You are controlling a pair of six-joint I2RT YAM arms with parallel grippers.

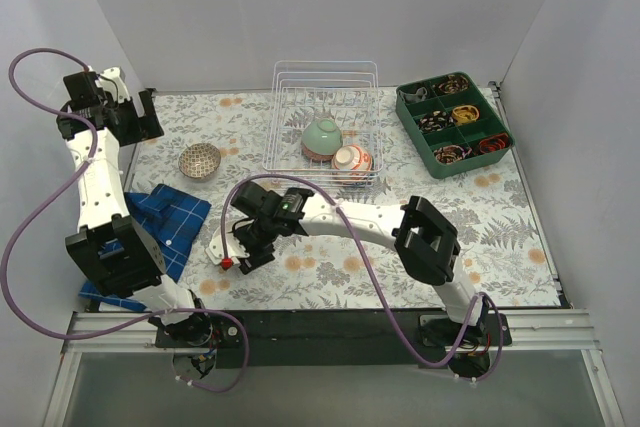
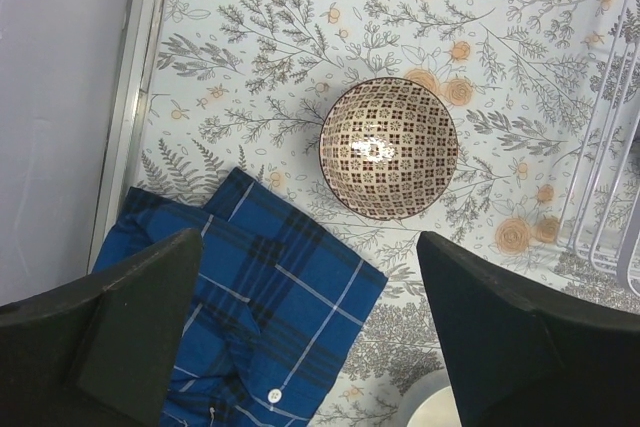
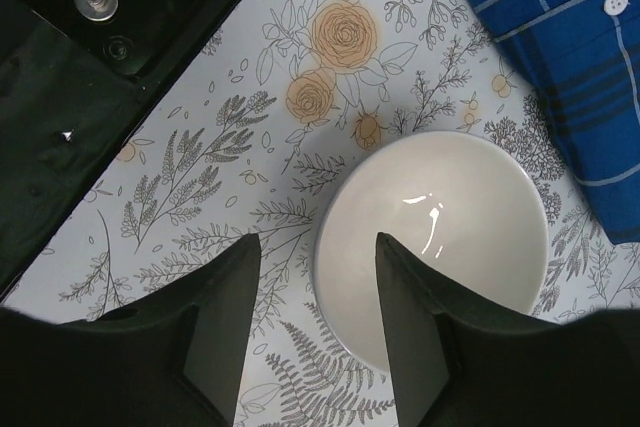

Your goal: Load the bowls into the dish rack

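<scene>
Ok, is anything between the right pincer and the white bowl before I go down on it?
Nothing visible. The right pincer hangs open above the white bowl, and in the wrist view its fingers straddle the bowl's rim. The blue plaid cloth lies beside the bowl's other side, not over it.

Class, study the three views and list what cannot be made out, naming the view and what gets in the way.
- Top view: the white bowl is mostly covered by the right gripper.
- Right wrist view: the fingers hide the bowl's near rim, so whether they touch it cannot be told.
- Top view: the green tray holds things too small to name.
- Left wrist view: the dish rack is cut off by the right edge.
</scene>
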